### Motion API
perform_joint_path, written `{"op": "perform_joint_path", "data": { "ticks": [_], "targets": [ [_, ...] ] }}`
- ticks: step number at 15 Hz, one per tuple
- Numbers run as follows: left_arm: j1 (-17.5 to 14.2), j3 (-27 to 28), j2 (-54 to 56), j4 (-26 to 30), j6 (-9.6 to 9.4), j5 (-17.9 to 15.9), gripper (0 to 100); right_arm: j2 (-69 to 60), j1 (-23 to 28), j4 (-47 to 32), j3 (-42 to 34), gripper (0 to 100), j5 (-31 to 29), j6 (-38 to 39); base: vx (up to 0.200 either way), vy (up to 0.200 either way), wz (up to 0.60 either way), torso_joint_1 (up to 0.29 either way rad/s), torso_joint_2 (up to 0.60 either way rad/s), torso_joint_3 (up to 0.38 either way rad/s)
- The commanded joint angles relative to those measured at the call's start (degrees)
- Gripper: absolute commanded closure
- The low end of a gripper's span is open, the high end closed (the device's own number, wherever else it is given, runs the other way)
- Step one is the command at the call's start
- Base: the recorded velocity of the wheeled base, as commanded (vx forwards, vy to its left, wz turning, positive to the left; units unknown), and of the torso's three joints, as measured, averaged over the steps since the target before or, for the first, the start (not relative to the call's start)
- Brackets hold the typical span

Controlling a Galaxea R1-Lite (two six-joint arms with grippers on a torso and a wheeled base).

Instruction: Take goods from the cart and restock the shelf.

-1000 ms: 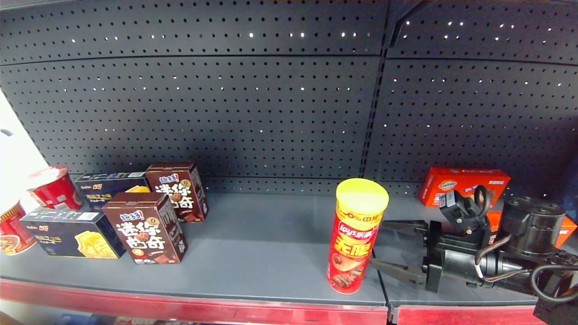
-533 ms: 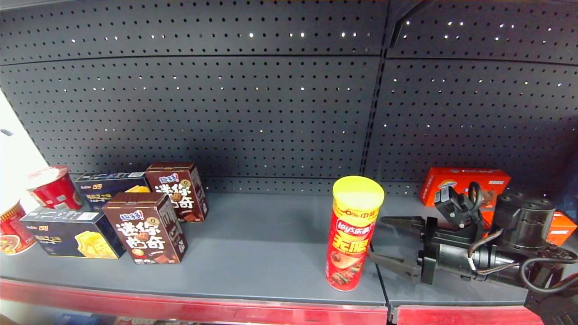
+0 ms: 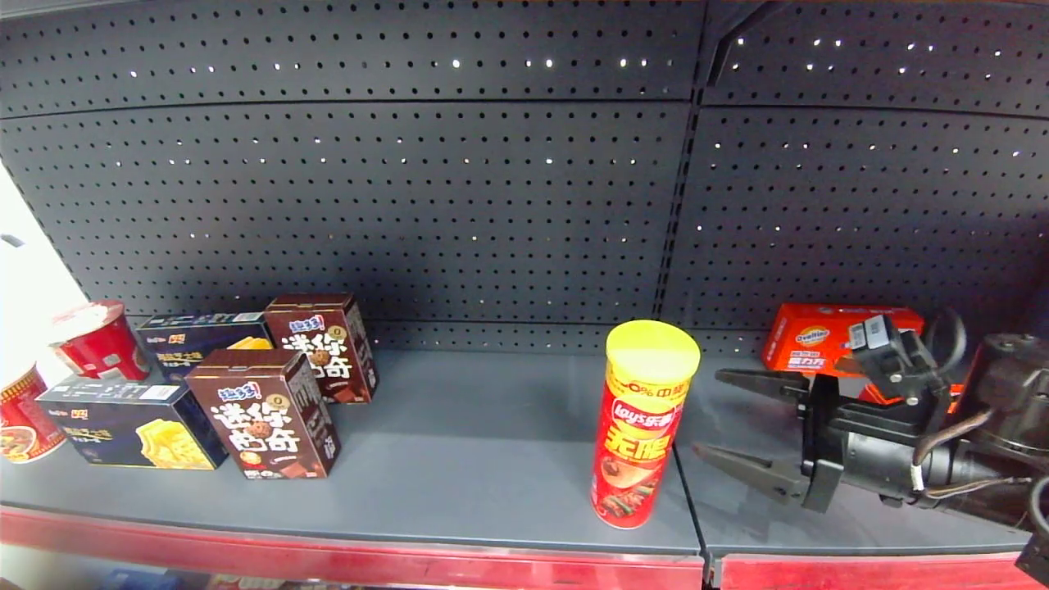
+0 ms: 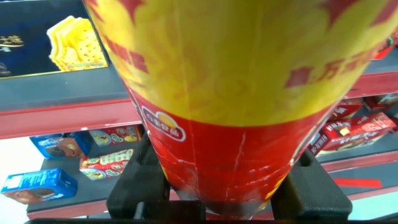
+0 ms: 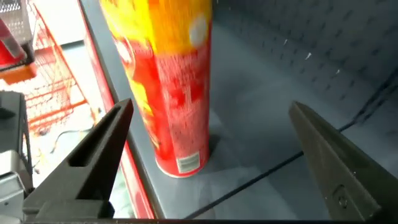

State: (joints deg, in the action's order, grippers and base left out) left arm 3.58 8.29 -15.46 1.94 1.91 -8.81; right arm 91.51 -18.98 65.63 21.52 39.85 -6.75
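Wide-open right gripper (image 3: pixel 706 411) is hovering beside tall red-and-yellow cardboard crisp tube (image 3: pixel 643 426), likely light, crushable, best held mid-body, left gripper (image 4: pixel 224 186) clamping tapered red-and-yellow cup.

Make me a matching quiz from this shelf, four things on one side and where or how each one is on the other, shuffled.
1 chips can
2 orange box
3 right end effector
4 red cup

A open, beside the chips can
B far left of the shelf
C upright near the front edge
D back right of the shelf

Pairs: 1-C, 2-D, 3-A, 4-B
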Motion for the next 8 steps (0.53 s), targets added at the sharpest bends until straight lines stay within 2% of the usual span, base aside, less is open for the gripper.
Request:
{"op": "perform_joint_path", "data": {
  "ticks": [1,2,4,6,8],
  "targets": [
    [0.0,0.0,0.8,0.0,0.02,0.1,100,-9.4,3.3,-4.0,1.2,0,-0.3,0.0,0.0,0.0,0.0,0.0,0.0,0.0],
    [0.0,0.0,0.9,0.0,0.02,0.1,100,-11.4,4.6,-5.8,1.3,0,-0.9,0.0,0.0,0.0,0.0,0.0,0.0,0.0],
    [0.1,-0.3,1.0,0.0,-0.07,0.1,100,-15.9,7.4,-9.3,1.7,0,-9.8,0.1,0.0,0.0,0.0,0.0,0.0,0.0],
    [0.1,-0.6,1.7,0.0,-0.07,0.1,100,-18.6,7.3,-11.1,-0.2,0,-23.8,0.3,0.0,0.0,0.0,0.0,0.0,0.0],
    [0.1,-1.1,2.4,0.0,-0.07,-0.1,100,-22.3,6.3,-14.4,-1.9,0,-33.3,0.2,0.0,0.0,0.0,0.0,0.0,0.0]
  ]
}}
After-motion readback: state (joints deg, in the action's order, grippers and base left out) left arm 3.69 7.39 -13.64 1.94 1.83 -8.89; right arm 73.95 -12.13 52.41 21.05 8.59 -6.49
